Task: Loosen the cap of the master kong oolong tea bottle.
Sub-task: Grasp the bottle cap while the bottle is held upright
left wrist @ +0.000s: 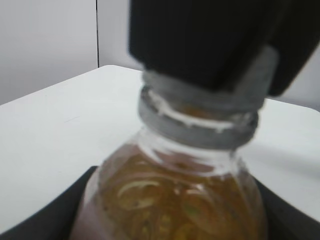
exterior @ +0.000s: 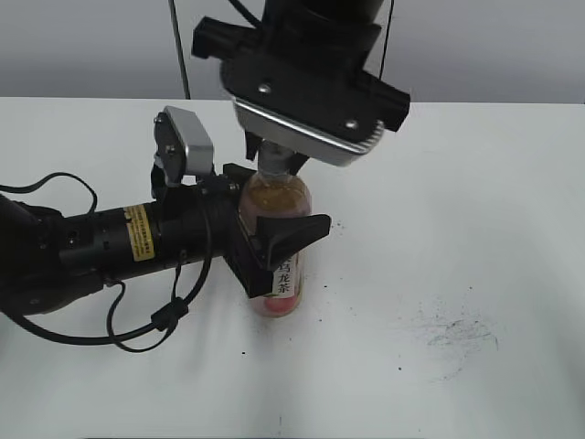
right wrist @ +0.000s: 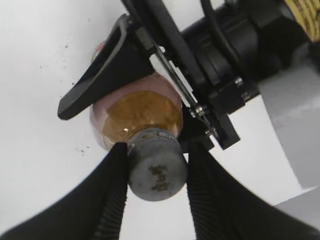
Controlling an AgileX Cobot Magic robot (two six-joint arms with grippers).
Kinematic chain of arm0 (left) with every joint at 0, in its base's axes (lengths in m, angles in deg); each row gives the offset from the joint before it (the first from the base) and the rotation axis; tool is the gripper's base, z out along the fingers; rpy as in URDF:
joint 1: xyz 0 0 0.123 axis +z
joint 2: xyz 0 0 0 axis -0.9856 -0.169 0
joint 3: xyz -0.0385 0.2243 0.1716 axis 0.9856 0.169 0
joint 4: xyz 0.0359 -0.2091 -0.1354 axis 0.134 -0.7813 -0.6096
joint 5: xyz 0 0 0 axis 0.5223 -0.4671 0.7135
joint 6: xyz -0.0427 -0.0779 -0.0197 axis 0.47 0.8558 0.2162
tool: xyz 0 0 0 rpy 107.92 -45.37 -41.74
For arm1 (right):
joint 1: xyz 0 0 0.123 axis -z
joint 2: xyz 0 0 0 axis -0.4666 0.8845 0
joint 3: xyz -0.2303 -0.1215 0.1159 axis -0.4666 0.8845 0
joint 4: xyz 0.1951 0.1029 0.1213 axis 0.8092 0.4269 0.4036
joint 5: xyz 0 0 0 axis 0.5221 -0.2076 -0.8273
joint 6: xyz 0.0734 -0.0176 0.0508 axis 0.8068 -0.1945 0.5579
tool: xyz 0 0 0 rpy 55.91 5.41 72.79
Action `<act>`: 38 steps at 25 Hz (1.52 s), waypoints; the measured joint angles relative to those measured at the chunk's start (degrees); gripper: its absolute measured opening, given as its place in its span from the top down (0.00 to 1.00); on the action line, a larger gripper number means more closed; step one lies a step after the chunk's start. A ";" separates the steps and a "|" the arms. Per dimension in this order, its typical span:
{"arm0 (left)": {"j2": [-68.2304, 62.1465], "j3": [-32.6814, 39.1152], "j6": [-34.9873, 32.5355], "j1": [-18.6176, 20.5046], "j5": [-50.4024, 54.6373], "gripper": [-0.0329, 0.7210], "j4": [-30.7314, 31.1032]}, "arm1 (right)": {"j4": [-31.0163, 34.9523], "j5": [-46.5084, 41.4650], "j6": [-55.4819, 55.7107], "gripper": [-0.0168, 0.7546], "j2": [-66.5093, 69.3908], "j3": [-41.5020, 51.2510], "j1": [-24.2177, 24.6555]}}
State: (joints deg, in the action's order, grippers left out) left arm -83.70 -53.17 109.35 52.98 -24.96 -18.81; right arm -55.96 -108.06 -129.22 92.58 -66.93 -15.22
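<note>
The master kong oolong tea bottle (exterior: 277,242) stood upright near the middle of the white table (exterior: 457,201), clear plastic showing amber tea above a pink label with black characters. The left gripper (exterior: 274,251) was clamped around its body, while the right gripper (right wrist: 156,172) pinched the grey-white cap (right wrist: 156,171) from above. Dark specks and a grey scuff (exterior: 457,334) marked the tabletop before a plain grey wall (exterior: 503,46).

We see the left arm (exterior: 101,242) as a black cylinder with a yellow warning label (exterior: 138,232), looped black cables (exterior: 137,320) and a silver wrist camera (exterior: 187,137); the right arm's grey plate (exterior: 306,128) carries two screws, its fingers (right wrist: 112,200) ribbed black
</note>
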 joint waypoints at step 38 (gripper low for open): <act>0.00 0.00 0.19 -0.05 0.05 0.36 -0.17 | -1.21 0.58 138.12 0.50 0.36 0.00 -0.17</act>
State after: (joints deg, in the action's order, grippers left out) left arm -83.70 -53.17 109.54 52.93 -24.90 -18.98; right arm -57.18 -107.47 8.89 92.94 -66.93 -15.39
